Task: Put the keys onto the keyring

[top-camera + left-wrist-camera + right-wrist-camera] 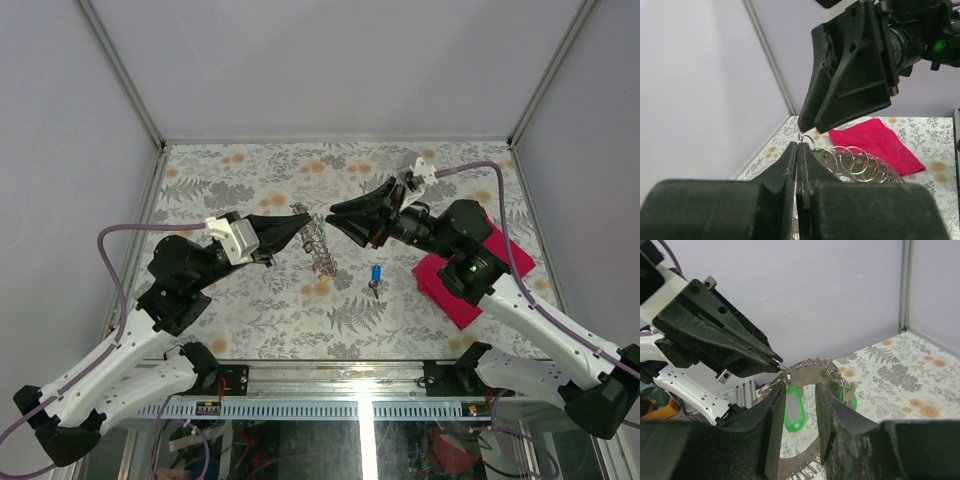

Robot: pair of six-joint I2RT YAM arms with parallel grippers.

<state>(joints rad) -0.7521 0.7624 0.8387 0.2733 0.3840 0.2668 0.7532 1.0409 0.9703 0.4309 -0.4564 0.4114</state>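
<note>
The keyring [320, 246], a large grey metal ring with small split rings round its rim, hangs upright between my two grippers above the table. My left gripper [302, 219] is shut on one small split ring at its top edge; the pinch shows in the left wrist view [801, 148]. My right gripper [334, 211] is open, with its jaws just short of the keyring [810, 371] and not touching it. A green-headed key [849, 394] and a green tag [792, 407] hang from the ring. The blue-headed key [375, 276] lies on the table below.
A red cloth [472, 272] lies at the right, under the right arm, and also shows in the left wrist view [875, 142]. The floral table [240, 180] is enclosed by white walls with metal corner posts.
</note>
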